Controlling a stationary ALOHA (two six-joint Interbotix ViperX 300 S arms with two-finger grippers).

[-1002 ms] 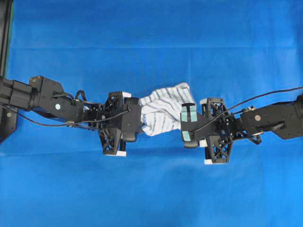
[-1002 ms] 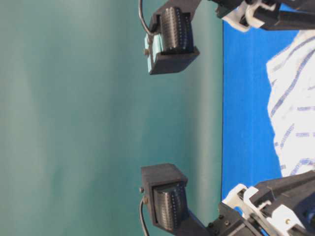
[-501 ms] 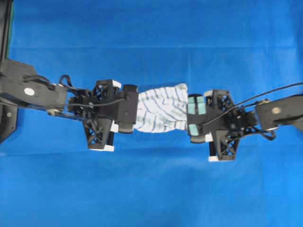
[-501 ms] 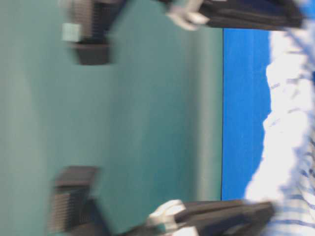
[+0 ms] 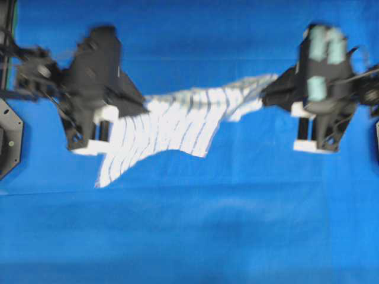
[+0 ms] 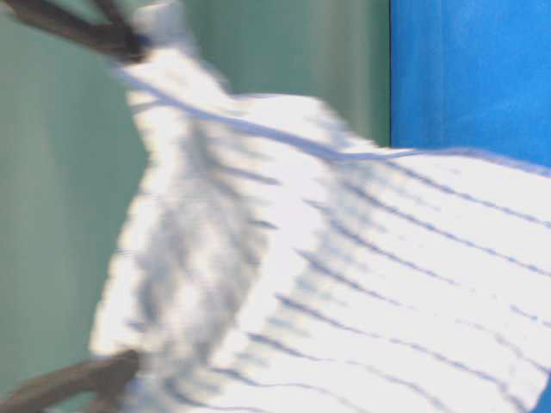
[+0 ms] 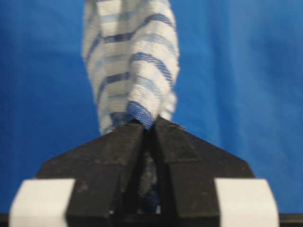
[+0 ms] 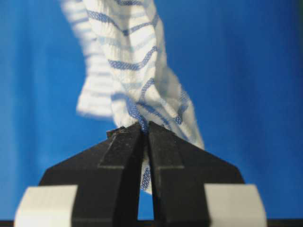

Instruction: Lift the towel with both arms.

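The white towel (image 5: 177, 121) with thin blue stripes hangs stretched between both arms above the blue table cover, its lower edge sagging towards the front left. My left gripper (image 5: 142, 105) is shut on the towel's left end, and my right gripper (image 5: 266, 94) is shut on its right corner. In the left wrist view the towel (image 7: 132, 61) runs up out of the left gripper (image 7: 149, 124), with cloth pinched between the jaws. The right wrist view shows the towel (image 8: 128, 61) clamped in the right gripper (image 8: 142, 126). Blurred, the towel (image 6: 344, 284) fills the table-level view.
A blue cloth (image 5: 195, 236) covers the whole table. A black frame piece (image 5: 9, 142) sits at the left edge. A green wall (image 6: 52, 172) stands behind the table in the table-level view.
Both arms have risen and pulled wide apart. The towel, bunched between them a second ago, is now drawn out into a long hanging sheet. The right jaws have tightened slightly.
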